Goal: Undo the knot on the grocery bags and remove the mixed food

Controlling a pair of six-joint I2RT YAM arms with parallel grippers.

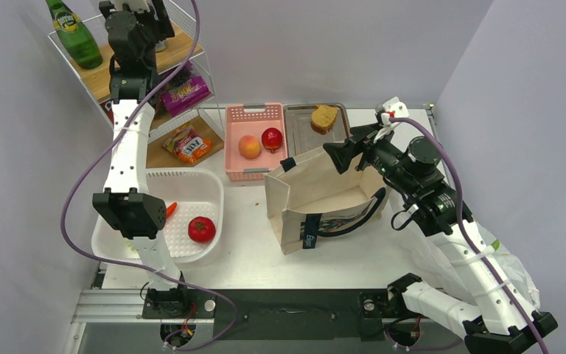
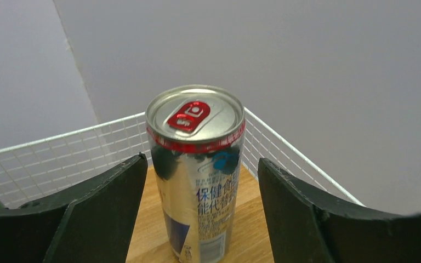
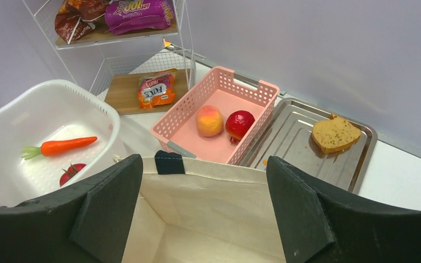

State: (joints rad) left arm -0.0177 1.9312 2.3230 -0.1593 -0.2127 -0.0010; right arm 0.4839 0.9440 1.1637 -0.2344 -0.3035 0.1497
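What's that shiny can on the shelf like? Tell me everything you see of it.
The can is tall, slim and silvery metal, with a red pull tab, a red band under the rim and blue Chinese characters down its side. It looks unopened and stands upright on the wooden shelf of a white wire rack. The left arm's open jaws stand either side without touching it.

Red tab on tall silver drink can (image 2: 197, 181); navy handles on cream canvas tote (image 1: 317, 188); pink plastic basket (image 1: 254, 112).
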